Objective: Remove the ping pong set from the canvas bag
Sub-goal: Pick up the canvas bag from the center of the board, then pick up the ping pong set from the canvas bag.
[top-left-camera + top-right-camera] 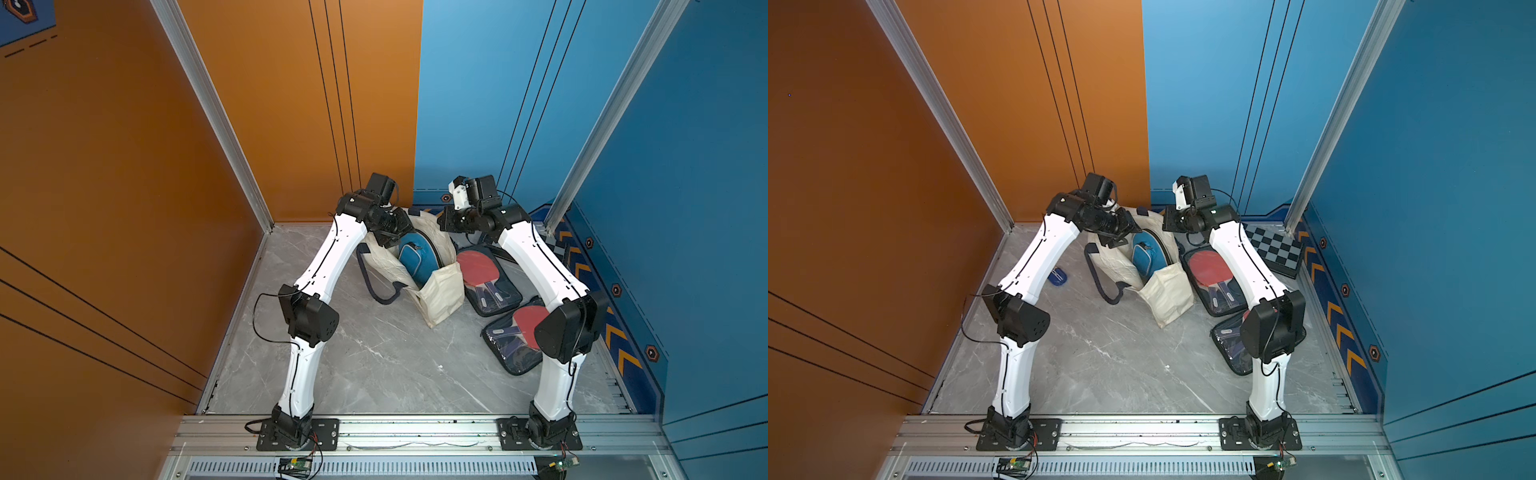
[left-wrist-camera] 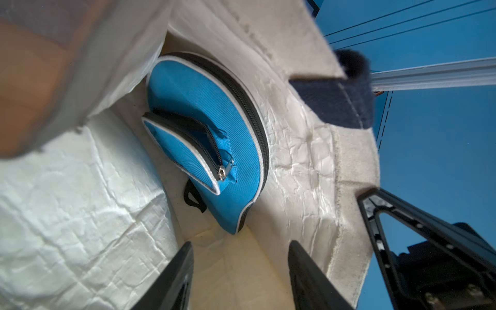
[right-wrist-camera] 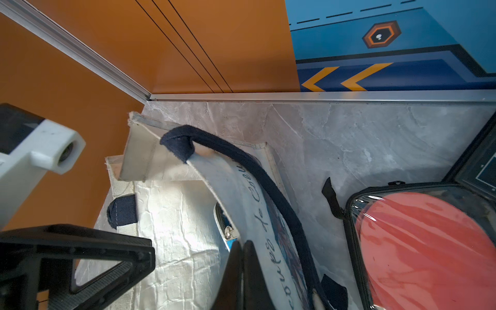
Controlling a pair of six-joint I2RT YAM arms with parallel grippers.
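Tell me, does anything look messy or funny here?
Yes. The canvas bag sags crumpled, the right gripper pinching its rim, with the blue paddle case tilted inside. Two clear-fronted paddle pouches lie crooked beside it, the nearer one partly under the arm. Nothing looks spilled.

Cream bag slumped open on tabletop, blue zipped case inside, red-paddle pouch just beside, second pouch nearer.

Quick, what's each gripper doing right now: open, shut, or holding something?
Left gripper: open, holding nothing, poised over the blue case inside the canvas bag.
Right gripper: closed, pinching the canvas bag's rim.
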